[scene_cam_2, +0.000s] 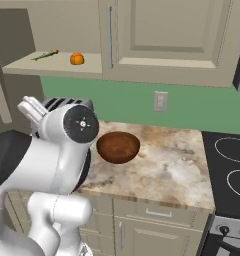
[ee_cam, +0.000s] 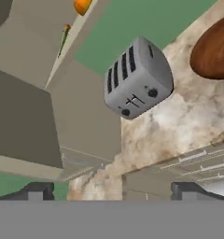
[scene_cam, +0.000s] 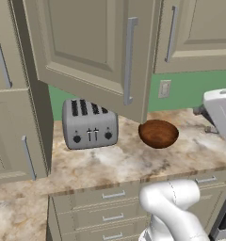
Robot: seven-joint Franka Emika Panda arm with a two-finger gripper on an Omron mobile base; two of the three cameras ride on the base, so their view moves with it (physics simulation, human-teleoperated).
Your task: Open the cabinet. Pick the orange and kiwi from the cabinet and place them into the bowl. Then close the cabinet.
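— What sort of place is this?
— A home kitchen. Beige wall cabinets (scene_cam: 86,47) hang over a marbled stone counter (scene_cam: 133,162) with drawers (scene_cam: 112,207) beneath.
— Anything else?
— A silver toaster (scene_cam: 89,124) by a green wall (scene_cam_2: 192,107) with a socket (scene_cam_2: 160,101), and a black stovetop (scene_cam_2: 229,160) at the counter's end.

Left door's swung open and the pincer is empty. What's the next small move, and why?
Probably raise the open pincer toward the orange on the cabinet shelf. The hand view looks at the toaster, well below the shelf; the bowl on the counter is empty. I can't make out the kiwi, so the orange is the safer first target.
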